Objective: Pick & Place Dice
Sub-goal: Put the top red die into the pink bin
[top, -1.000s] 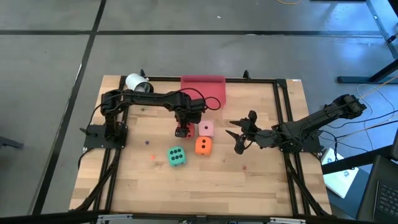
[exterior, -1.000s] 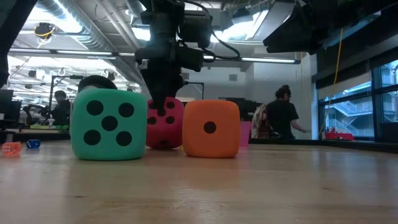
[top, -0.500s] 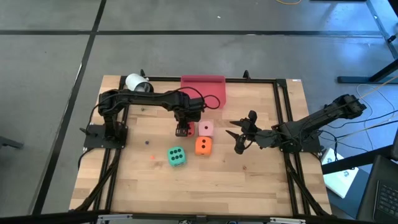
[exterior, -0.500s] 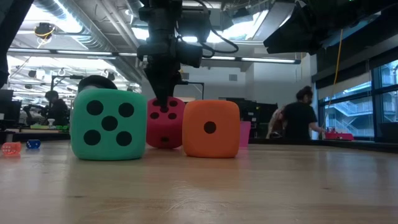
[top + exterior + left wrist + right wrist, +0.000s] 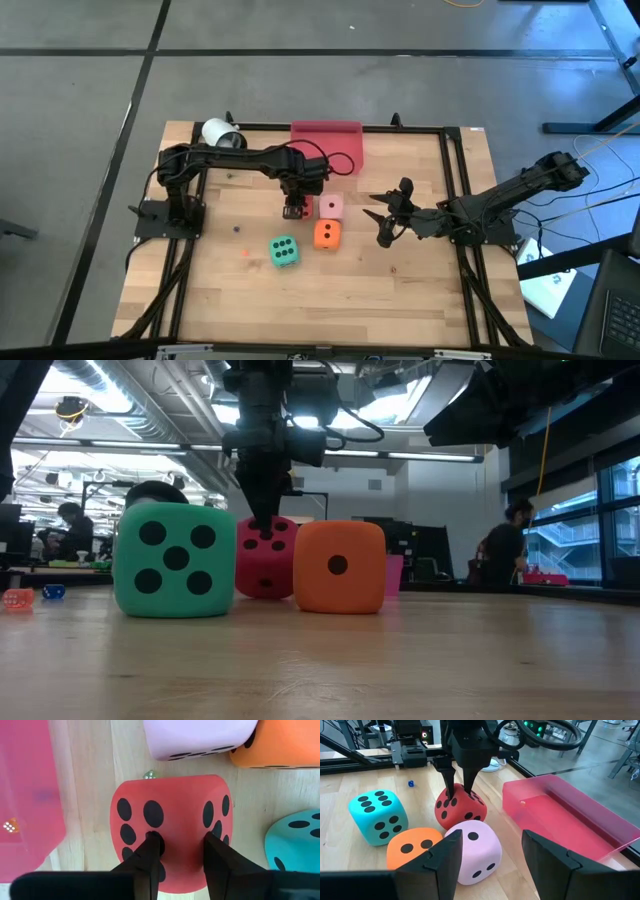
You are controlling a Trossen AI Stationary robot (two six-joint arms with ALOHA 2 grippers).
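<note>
Red die under the downward-pointing left claw.

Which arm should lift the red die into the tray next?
Left. Its gripper is already pinched into the top of the red die, and the tray is just beyond. The right gripper waits open, off past the pink die.
</note>
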